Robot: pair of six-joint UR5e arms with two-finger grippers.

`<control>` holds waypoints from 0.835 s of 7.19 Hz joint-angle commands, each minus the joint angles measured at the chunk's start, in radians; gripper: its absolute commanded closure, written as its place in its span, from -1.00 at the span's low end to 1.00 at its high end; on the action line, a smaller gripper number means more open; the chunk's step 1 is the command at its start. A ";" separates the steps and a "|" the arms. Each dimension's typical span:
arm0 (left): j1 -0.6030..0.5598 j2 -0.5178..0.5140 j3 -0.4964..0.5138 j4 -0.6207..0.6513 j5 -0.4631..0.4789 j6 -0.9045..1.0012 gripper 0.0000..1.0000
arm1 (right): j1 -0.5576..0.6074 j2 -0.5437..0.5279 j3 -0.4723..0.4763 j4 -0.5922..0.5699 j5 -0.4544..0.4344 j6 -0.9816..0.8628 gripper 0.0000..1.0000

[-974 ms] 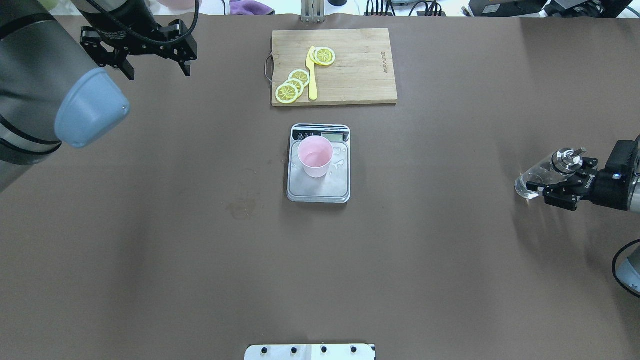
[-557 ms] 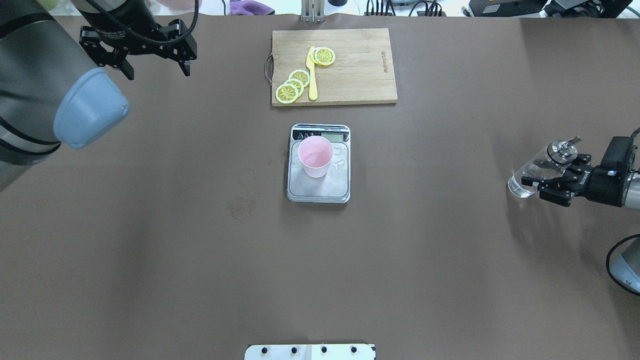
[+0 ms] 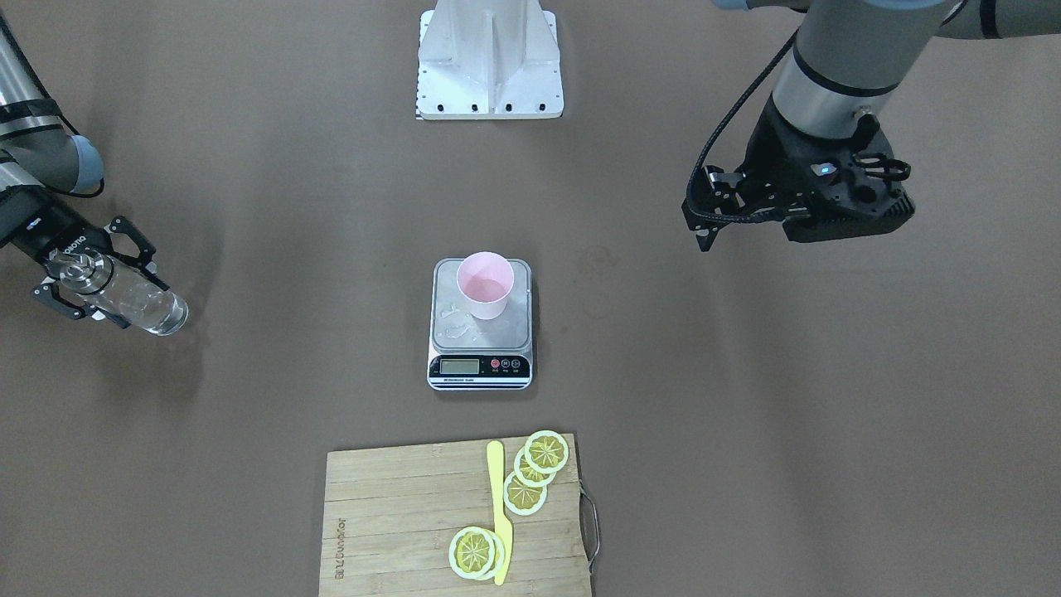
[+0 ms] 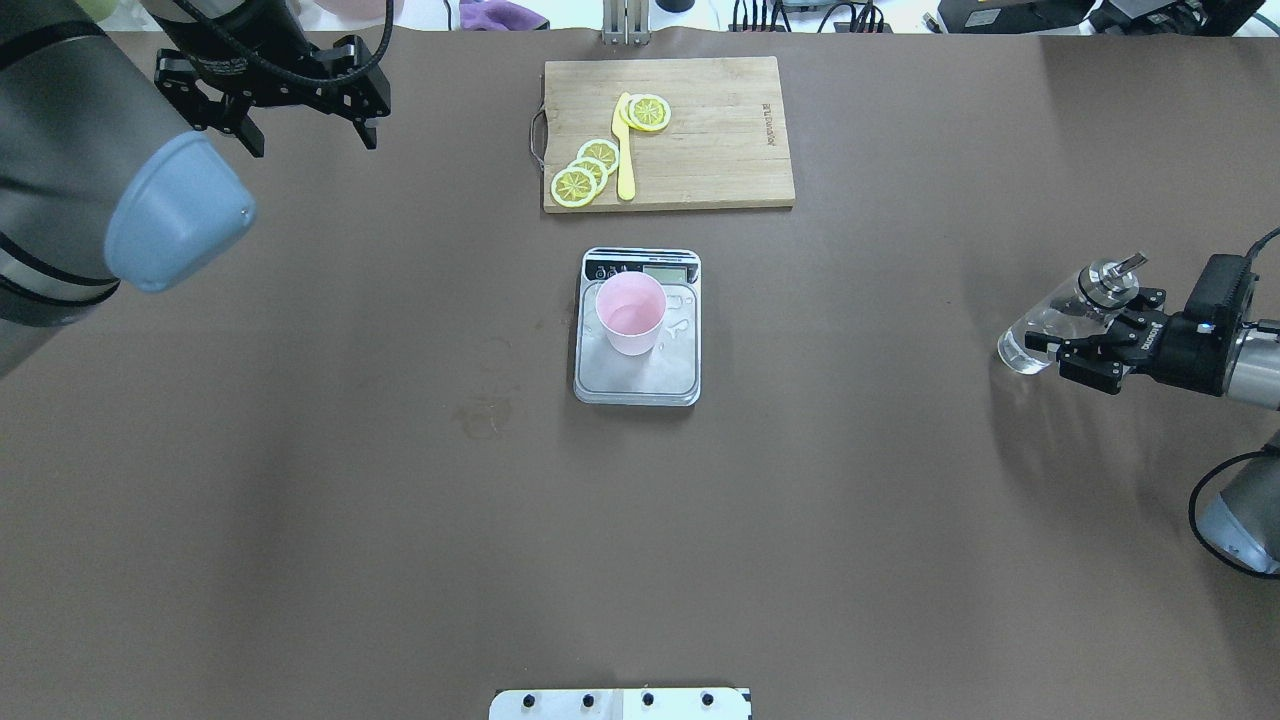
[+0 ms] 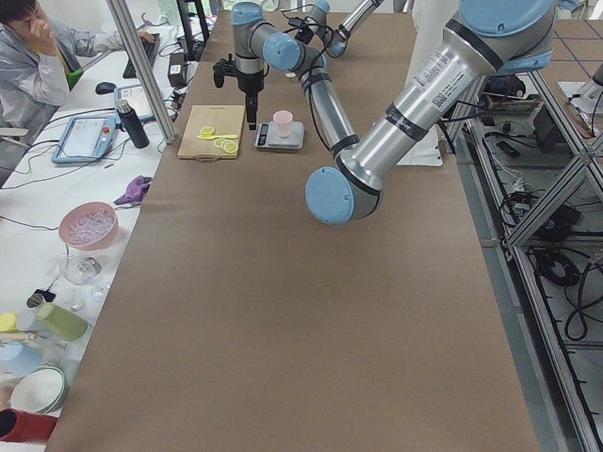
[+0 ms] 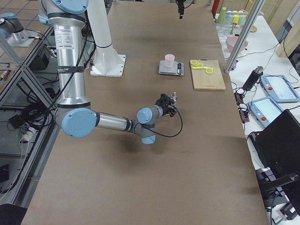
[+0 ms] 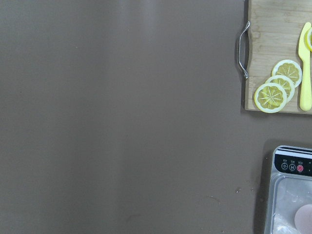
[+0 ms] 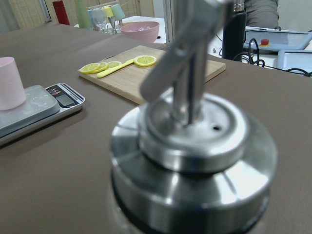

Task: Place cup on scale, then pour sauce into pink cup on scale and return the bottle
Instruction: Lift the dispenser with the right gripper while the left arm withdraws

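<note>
The pale pink cup [image 4: 630, 313] stands upright on the silver scale [image 4: 640, 378] at the table's middle; both also show in the front view, the cup [image 3: 483, 284] on the scale [image 3: 519, 329]. Clear drops lie on the platform beside the cup. My right gripper [image 4: 1095, 345] is shut on the clear glass bottle [image 4: 1045, 328] near its capped top, at the table's right side, far from the scale. The bottle is tilted well over, with clear sauce inside [image 3: 141, 305]. Its silver cap [image 8: 195, 141] fills the right wrist view. My left gripper [image 4: 305, 125] is open and empty, high over the far left.
A wooden cutting board [image 4: 720, 130] with lemon slices and a yellow knife [image 4: 625, 150] lies beyond the scale. The robot's white base [image 3: 491, 62] stands at the near edge. Bowls, cups and a person sit on a side table [image 5: 89, 226] past the far edge.
My right gripper has carried the bottle a little farther from the robot and toward the table's middle. The left arm has barely moved. The cup and scale are unchanged.
</note>
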 commanded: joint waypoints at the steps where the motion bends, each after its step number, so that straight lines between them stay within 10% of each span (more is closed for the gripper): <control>1: -0.071 0.010 0.033 0.000 -0.002 0.134 -0.95 | -0.001 0.021 0.096 -0.179 -0.018 -0.007 1.00; 6: -0.180 0.142 0.097 -0.041 -0.014 0.442 -0.95 | -0.103 0.051 0.453 -0.839 -0.025 -0.118 1.00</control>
